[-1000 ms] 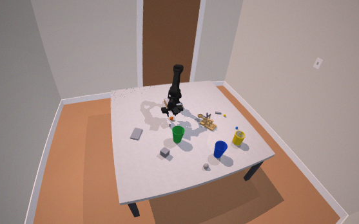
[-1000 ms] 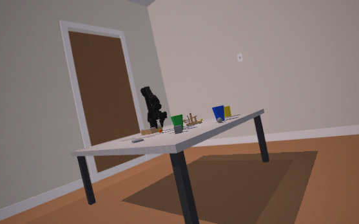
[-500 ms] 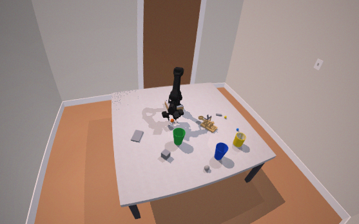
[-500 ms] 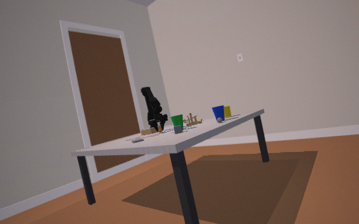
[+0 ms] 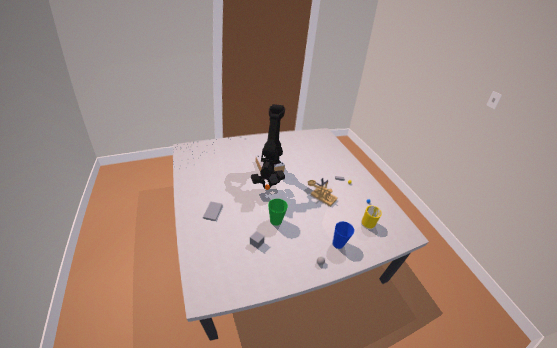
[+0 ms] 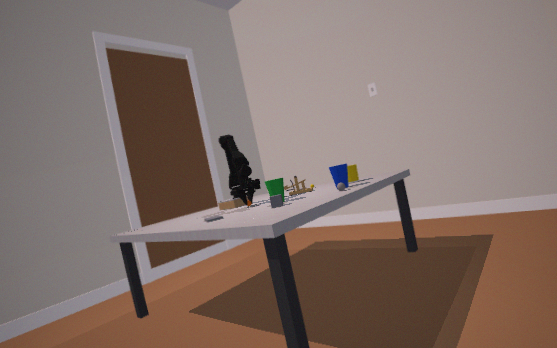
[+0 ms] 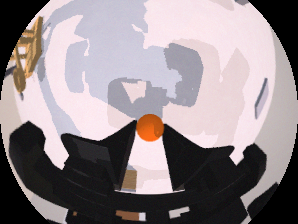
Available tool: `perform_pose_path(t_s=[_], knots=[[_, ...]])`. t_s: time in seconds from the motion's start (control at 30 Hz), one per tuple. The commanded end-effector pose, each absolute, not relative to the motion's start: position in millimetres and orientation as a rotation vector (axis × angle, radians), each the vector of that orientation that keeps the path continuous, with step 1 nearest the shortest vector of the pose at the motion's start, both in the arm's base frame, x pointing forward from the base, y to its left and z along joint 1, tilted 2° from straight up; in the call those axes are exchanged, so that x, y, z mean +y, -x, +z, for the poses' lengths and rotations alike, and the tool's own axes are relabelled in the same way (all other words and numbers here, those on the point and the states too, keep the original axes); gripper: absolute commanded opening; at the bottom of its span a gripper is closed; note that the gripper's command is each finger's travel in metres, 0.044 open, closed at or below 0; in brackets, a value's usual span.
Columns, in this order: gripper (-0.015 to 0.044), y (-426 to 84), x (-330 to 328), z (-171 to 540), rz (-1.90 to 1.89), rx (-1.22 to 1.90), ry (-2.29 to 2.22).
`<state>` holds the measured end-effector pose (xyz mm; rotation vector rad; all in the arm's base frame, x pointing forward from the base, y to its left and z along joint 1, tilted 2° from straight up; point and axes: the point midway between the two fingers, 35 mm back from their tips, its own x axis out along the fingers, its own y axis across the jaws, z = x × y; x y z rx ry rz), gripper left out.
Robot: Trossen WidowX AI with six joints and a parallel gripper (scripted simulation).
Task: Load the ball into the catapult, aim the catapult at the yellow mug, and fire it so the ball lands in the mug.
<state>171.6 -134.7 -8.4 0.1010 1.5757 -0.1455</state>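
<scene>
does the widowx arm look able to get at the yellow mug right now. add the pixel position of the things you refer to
Probably not directly: its fingers are closed on the orange ball [image 5: 267,187] [image 6: 249,203] [image 7: 150,128], and the catapult [image 5: 325,195] [image 6: 300,191] stands between.

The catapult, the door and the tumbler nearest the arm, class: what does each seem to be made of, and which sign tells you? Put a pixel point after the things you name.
Tan slatted catapult [image 5: 325,196] [image 6: 301,191] [image 7: 37,46]: probably matt wood, from its colour and plank-like bars.
Brown flat door [image 5: 264,65] [image 6: 156,135]: perhaps painted wood; no grain shows.
Green tapered tumbler [image 5: 277,214] [image 6: 274,187]: likely smooth plastic, evenly coloured, though painted metal is possible.
</scene>
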Motion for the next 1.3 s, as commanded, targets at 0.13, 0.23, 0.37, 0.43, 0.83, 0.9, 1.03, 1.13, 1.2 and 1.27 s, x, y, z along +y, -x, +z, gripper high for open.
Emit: perform_pose_path(t_s=[0.13, 0.23, 0.37, 0.43, 0.83, 0.9, 1.03, 1.13, 1.2, 1.27], knots=[[0.0000, -174, -138, 5, -0.144, 1.575, -0.096], [0.0000, -177, -140, 22, -0.144, 1.574, -0.096], [0.0000, -178, -142, 46, -0.144, 1.574, -0.096], [0.0000, -177, -142, 59, -0.144, 1.574, -0.096], [0.0000, -168, -137, 118, -0.144, 1.575, -0.096], [0.0000, -168, -137, 118, -0.144, 1.575, -0.096], [0.0000, -177, -131, 118, -0.120, 1.587, -0.085], [0.0000, -187, -124, 117, -0.092, 1.603, -0.071], [0.0000, -193, -119, 117, -0.073, 1.613, -0.062], [0.0000, -200, -113, 116, -0.056, 1.624, -0.051]])
